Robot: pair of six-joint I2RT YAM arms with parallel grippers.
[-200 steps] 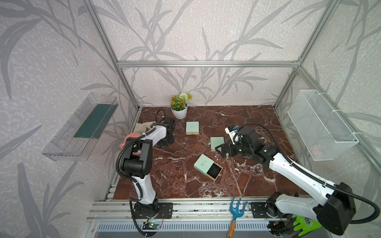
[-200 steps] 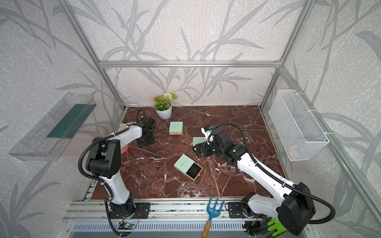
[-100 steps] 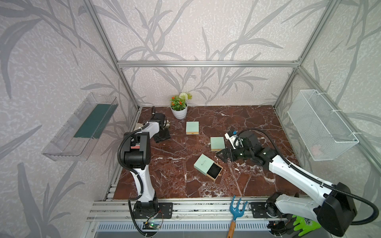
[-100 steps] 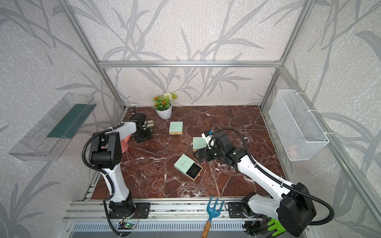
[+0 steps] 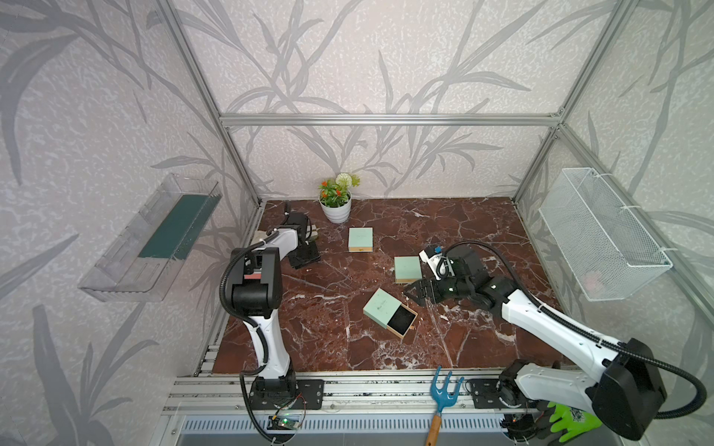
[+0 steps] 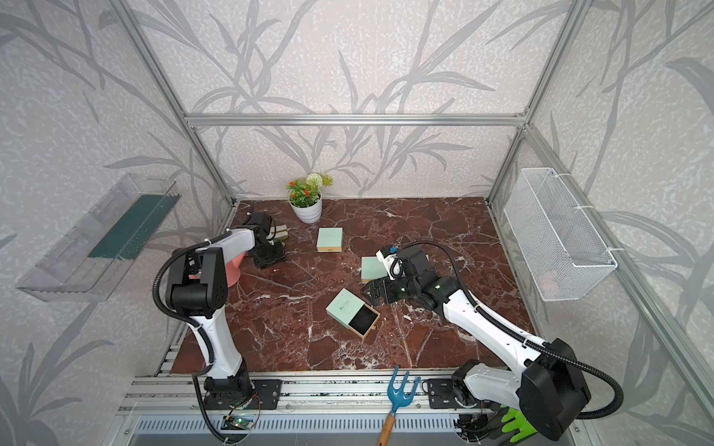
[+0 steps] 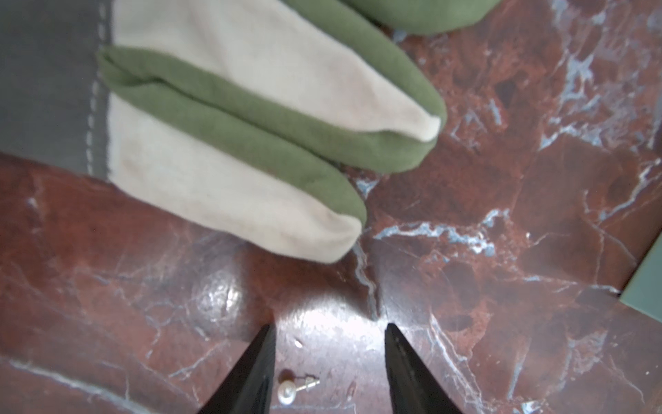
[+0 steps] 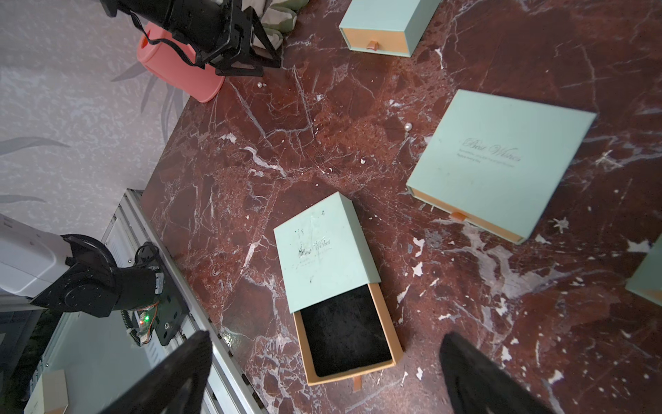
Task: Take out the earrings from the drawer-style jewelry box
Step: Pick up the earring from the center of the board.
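In both top views the jewelry box [image 5: 380, 305] lies mid-bench, its drawer [image 5: 402, 320] pulled out; the right gripper [image 5: 415, 295] hovers just beside it, the left gripper [image 5: 305, 256] well apart. Left wrist view: the left fingers [image 7: 258, 358] stand apart astride one pearl earring [image 7: 288, 390] on the bench [image 7: 501, 251], near a gardening glove [image 7: 233, 125], clamping nothing. Right wrist view: the right fingers [image 8: 172, 372] are wide apart above the drawer, its black lining seemingly empty; a second pearl earring [image 8: 408, 126] lies on the marble. The emptying looks done, I judge; the next move calls for a low, square pinch on the tiny stud.

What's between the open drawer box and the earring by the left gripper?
Nothing but bare marble table, in the right wrist view, from the open drawer box to the earring.
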